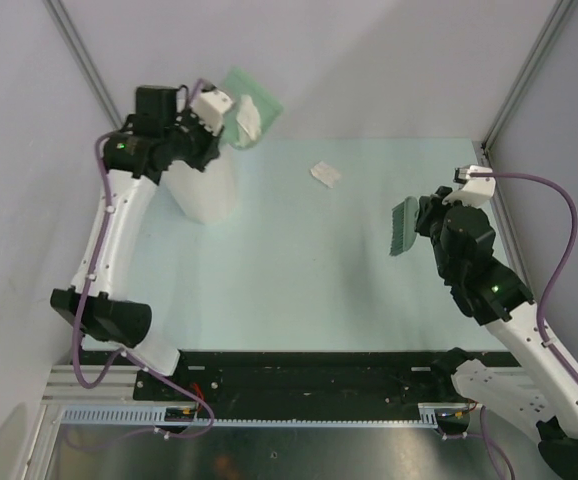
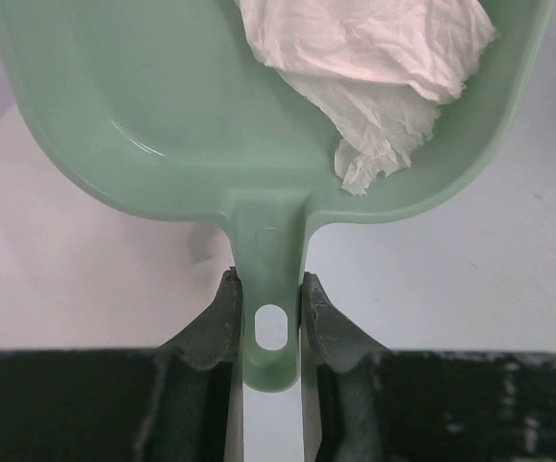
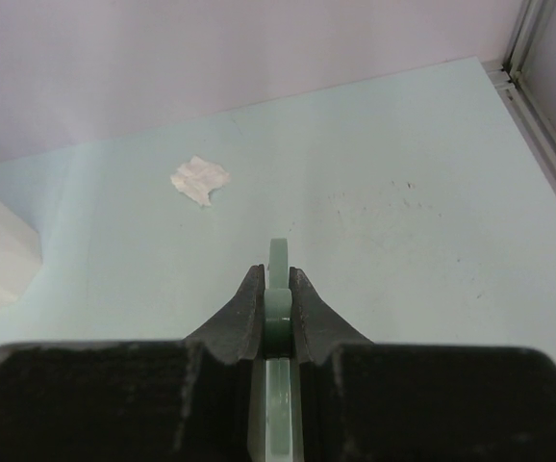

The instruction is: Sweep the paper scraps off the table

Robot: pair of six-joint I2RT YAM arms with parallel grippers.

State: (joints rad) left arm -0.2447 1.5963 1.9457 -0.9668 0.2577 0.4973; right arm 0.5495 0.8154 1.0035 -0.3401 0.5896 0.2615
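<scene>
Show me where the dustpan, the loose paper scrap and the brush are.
dustpan (image 2: 163, 115), left wrist view, inner floor.
loose paper scrap (image 3: 199, 180), right wrist view, its middle.
brush (image 1: 404, 227), top external view, bristle head.

Paper scrap (image 1: 325, 174) lies on table (image 1: 299, 270), right of the bin (image 1: 204, 192)

My right gripper (image 3: 276, 287) pinches a thin green handle (image 3: 277, 254) edge-on. One crumpled paper scrap (image 3: 199, 179) lies on the table (image 3: 403, 192) ahead, to the left.

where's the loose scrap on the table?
The scrap lies far-centre on the table in the top view, between the white bin (left) and the brush (right).
</scene>
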